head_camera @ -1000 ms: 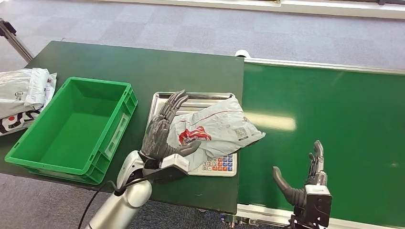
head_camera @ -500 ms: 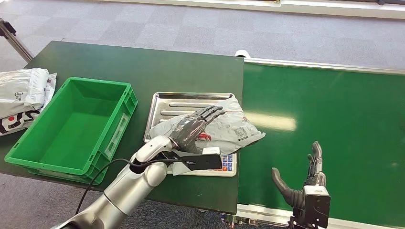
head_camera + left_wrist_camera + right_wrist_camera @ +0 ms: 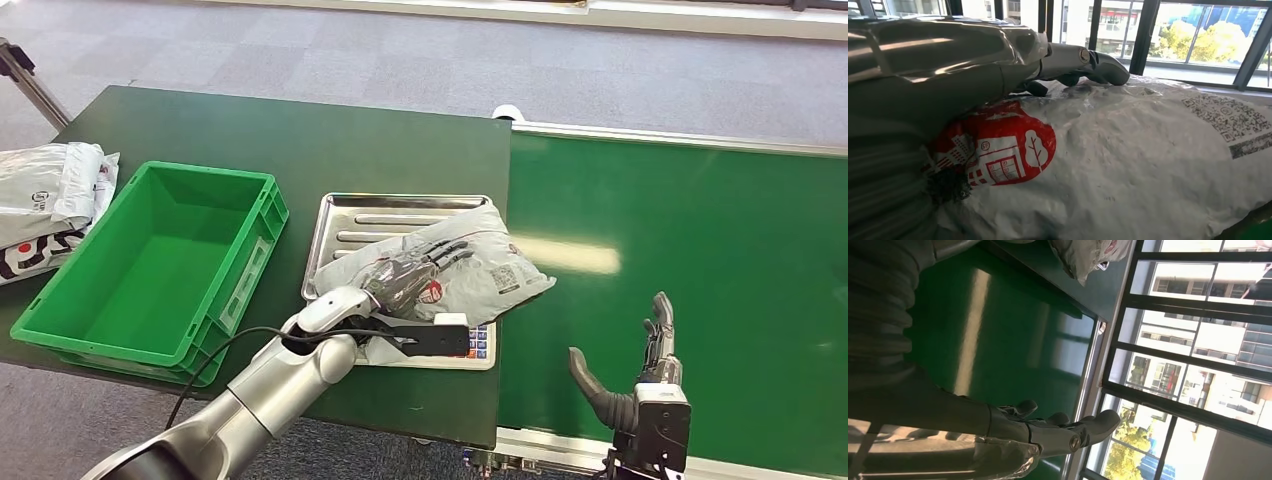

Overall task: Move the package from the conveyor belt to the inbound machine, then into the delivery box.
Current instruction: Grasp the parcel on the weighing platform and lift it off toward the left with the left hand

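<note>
Grey carpet surrounds a dark green table [image 3: 300,140] and the green conveyor belt [image 3: 700,260] beside it. From the head camera, the grey package [image 3: 470,265] lies on the steel scale tray [image 3: 345,225], with the left hand [image 3: 410,272] laid flat on top, fingers stretched out. A green crate [image 3: 150,265] stands alongside, more bags [image 3: 45,200] at the table's edge. The right hand [image 3: 640,385] hovers open above the belt. At the left wrist, fingers [image 3: 1098,65] press the package's crinkled film [image 3: 1128,165] near its red logo [image 3: 998,155]. At the right wrist, spread fingers [image 3: 1063,432] hang over the belt [image 3: 998,340], windows behind.
</note>
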Controlling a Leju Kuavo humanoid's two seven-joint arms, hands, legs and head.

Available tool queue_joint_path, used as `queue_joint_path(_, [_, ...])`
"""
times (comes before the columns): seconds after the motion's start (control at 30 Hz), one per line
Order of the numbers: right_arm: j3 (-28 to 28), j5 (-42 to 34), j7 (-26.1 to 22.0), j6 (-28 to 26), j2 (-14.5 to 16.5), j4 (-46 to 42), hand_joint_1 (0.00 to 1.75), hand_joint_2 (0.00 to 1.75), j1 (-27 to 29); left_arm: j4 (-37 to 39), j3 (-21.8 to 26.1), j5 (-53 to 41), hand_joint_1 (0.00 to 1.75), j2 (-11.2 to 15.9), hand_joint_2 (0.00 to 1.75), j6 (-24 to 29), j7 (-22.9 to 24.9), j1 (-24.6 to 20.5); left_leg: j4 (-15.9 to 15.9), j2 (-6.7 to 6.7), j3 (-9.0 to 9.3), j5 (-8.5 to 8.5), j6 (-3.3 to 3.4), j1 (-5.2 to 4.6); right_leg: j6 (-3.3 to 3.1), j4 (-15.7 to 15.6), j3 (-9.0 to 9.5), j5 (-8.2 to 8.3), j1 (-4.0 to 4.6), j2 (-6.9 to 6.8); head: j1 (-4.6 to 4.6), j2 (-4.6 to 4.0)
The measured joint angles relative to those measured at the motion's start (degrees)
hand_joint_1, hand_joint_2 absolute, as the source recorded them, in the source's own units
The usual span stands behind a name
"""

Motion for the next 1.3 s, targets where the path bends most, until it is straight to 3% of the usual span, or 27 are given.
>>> queue_joint_path(0.57, [-0.1,0.1,0.0,-0.2,0.5,0.0,0.00,1.75,0.0,0.3,-0.6,-2.1,1.75,0.0,1.75,4.6,1.1,-0.4,0.0,0.01,0.18,0.00,0.00,0.00,-0.01,0.0,0.19,0.01,0.00,0.00,0.01,0.00])
queue_joint_path(0.87, [-0.1,0.1,0.0,-0.7,0.6,0.0,0.00,1.75,0.0,-2.7,0.0,-3.0,1.75,0.3,1.75,9.8,-0.5,1.9,0.0,0.00,0.16,0.01,-0.01,0.00,-0.03,0.0,0.15,0.02,0.01,0.00,0.00,0.00])
queue_joint_path(1.17, [-0.1,-0.8,0.0,-0.7,0.7,-0.4,0.00,1.75,0.5,-8.3,1.8,-2.6,1.75,0.6,1.75,21.6,-5.2,5.4,0.0,0.00,0.01,0.01,-0.01,0.00,-0.03,0.0,0.00,0.02,0.00,0.00,0.00,0.00])
queue_joint_path(1.3, [-0.1,-1.1,0.0,-0.7,0.7,-0.5,0.00,1.75,0.8,-10.2,2.0,-2.3,1.75,0.7,1.75,23.9,-6.3,6.4,0.0,0.00,0.00,0.01,-0.01,0.00,-0.03,0.0,-0.01,0.02,0.00,0.00,0.01,0.00])
